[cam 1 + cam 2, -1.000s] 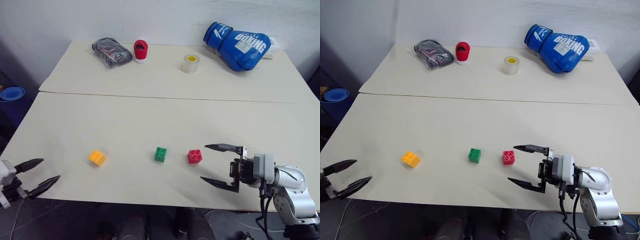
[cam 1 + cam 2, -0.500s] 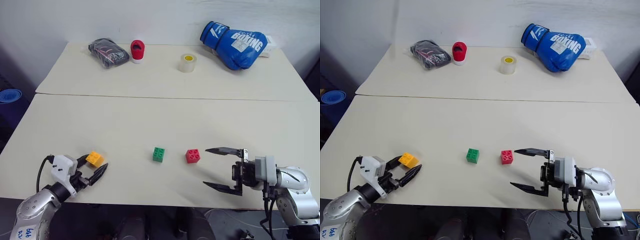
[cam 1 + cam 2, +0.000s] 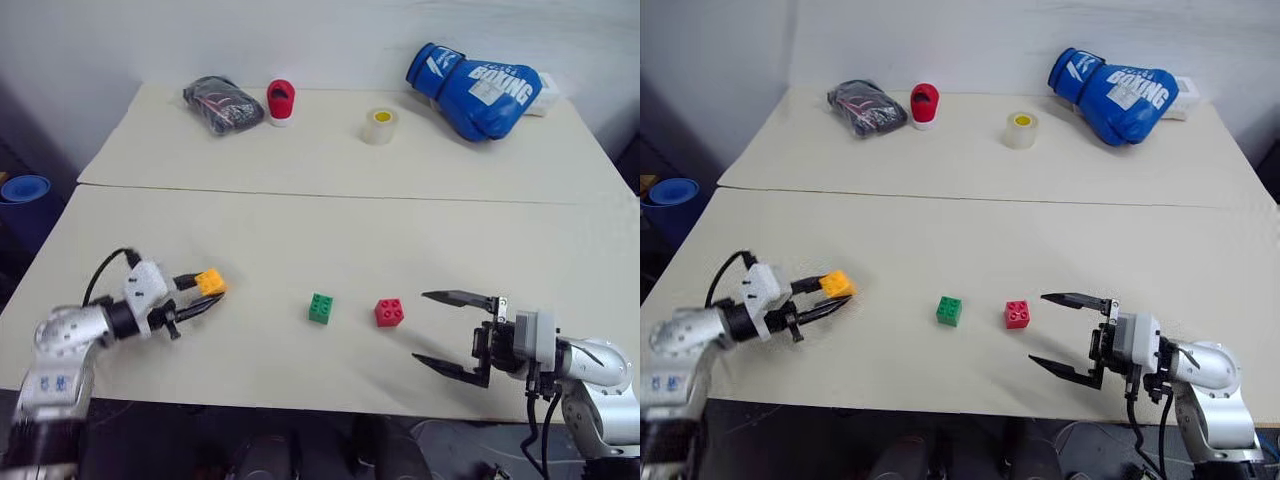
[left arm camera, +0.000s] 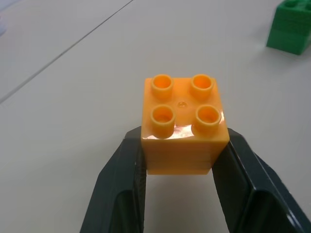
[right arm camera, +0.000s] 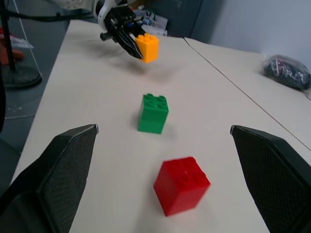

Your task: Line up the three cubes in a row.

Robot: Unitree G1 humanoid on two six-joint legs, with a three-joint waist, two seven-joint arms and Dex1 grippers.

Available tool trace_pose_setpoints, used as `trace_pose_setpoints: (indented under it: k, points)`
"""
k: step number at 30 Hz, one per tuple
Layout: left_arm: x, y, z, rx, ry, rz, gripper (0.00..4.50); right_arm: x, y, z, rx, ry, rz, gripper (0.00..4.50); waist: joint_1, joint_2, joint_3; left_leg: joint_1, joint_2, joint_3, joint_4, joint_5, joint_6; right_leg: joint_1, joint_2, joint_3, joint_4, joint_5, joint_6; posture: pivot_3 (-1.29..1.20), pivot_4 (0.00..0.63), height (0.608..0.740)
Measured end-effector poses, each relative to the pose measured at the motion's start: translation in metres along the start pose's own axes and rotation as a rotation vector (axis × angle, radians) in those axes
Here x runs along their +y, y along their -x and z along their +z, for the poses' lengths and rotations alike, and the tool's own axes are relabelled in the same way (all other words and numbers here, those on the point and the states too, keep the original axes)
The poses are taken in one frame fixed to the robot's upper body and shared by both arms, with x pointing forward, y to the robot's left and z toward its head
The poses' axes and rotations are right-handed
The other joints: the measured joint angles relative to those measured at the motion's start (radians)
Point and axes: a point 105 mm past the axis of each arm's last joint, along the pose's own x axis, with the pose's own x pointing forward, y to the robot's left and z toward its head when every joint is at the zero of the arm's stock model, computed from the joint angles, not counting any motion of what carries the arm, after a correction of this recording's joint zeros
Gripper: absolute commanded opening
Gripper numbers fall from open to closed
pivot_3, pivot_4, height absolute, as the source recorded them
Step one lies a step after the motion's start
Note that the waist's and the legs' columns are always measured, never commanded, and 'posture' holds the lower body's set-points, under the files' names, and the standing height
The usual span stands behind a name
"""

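Left pincer [image 3: 200, 293] clamped on orange brick [image 3: 210, 282], lifted off tabletop [image 3: 300, 230]. Green brick [image 3: 321, 308] and red brick [image 3: 389, 313] lie to its right, side by side. Right pincer [image 3: 455, 334] agape just beyond red.

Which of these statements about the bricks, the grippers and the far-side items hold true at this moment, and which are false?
1. The left gripper is shut on the orange-yellow brick. True.
2. The right gripper holds the red brick. False: its jaws stand open and empty, with the red brick lying on the table just beyond its fingertips.
3. The green brick lies between the orange-yellow brick and the red brick. True.
4. The blue boxing glove lies at the far right of the table. True.
5. The tape roll is stacked on the red-and-white cup. False: they stand apart on the far part of the table.
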Motion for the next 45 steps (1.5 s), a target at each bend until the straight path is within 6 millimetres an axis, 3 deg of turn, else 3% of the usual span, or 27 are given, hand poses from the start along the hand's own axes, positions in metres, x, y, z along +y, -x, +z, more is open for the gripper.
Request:
trace_pose_setpoints:
  k: [3, 8, 22, 28, 29, 35, 41, 45]
  points:
    - [0.001, -0.015, 0.004, -0.035, -0.031, -0.165, 1.49, -0.007, 0.005, -0.001, 0.017, 0.009, -0.021, 4.5, -0.006, -0.001, 0.0, 0.0, 0.001, 0.002, 0.0, 0.0, 0.0, 0.0, 0.002, -0.001, 0.001, 0.0, 0.0, 0.0, 0.15, 0.74]
    - [-0.016, -0.023, 0.0, -0.023, -0.041, -0.432, 1.49, -0.009, 0.007, 0.0, 0.034, 0.018, -0.009, 4.5, -0.017, -0.001, 0.0, 0.001, 0.002, 0.005, 0.0, 0.0, 0.0, 0.0, 0.012, -0.002, 0.001, 0.001, 0.001, 0.0, 0.15, 0.74]
    - [-0.026, -0.034, -0.017, -0.004, -0.023, -0.447, 1.49, -0.005, 0.019, -0.004, 0.072, 0.001, -0.036, 4.5, -0.022, -0.001, 0.0, 0.0, 0.002, 0.004, 0.001, 0.0, 0.0, 0.0, 0.004, 0.002, 0.001, 0.001, 0.002, 0.0, 0.15, 0.74]
    - [-0.018, -0.032, -0.019, 0.012, 0.04, -0.405, 3.42, -0.011, 0.018, -0.003, 0.066, 0.009, -0.039, 4.5, -0.022, -0.001, 0.0, 0.0, 0.002, 0.003, 0.001, 0.001, 0.001, 0.0, 0.004, 0.002, 0.001, 0.001, 0.001, 0.0, 0.15, 0.74]
    - [-0.017, -0.029, -0.018, 0.016, 0.044, -0.389, 3.71, -0.011, 0.018, -0.003, 0.065, 0.004, -0.038, 4.5, -0.022, -0.001, 0.0, 0.0, 0.002, 0.003, 0.001, 0.001, 0.001, 0.0, 0.004, 0.001, 0.001, 0.001, 0.002, 0.0, 0.15, 0.74]
    - [-0.01, 0.022, -0.013, 0.094, 0.126, -0.281, 3.71, -0.012, 0.022, -0.005, 0.084, -0.028, -0.02, 4.5, -0.029, 0.0, 0.001, 0.0, 0.002, 0.003, 0.0, 0.0, 0.0, 0.0, 0.003, 0.002, 0.001, 0.001, 0.001, 0.0, 0.15, 0.74]
    - [0.013, 0.086, -0.003, 0.093, 0.243, 0.084, 3.71, -0.041, 0.037, 0.013, 0.138, 0.066, 0.016, 4.5, -0.026, 0.001, 0.002, 0.001, 0.002, 0.0, 0.0, 0.0, 0.0, 0.0, 0.0, 0.001, -0.003, 0.0, 0.001, 0.0, 0.15, 0.74]
    - [-0.003, 0.097, -0.007, 0.104, 0.242, 0.143, 3.71, -0.051, 0.033, 0.019, 0.129, 0.071, 0.031, 4.5, -0.021, 0.002, 0.002, 0.0, 0.001, 0.0, -0.001, 0.0, 0.0, 0.0, -0.001, 0.001, -0.004, 0.0, 0.001, 0.0, 0.15, 0.74]
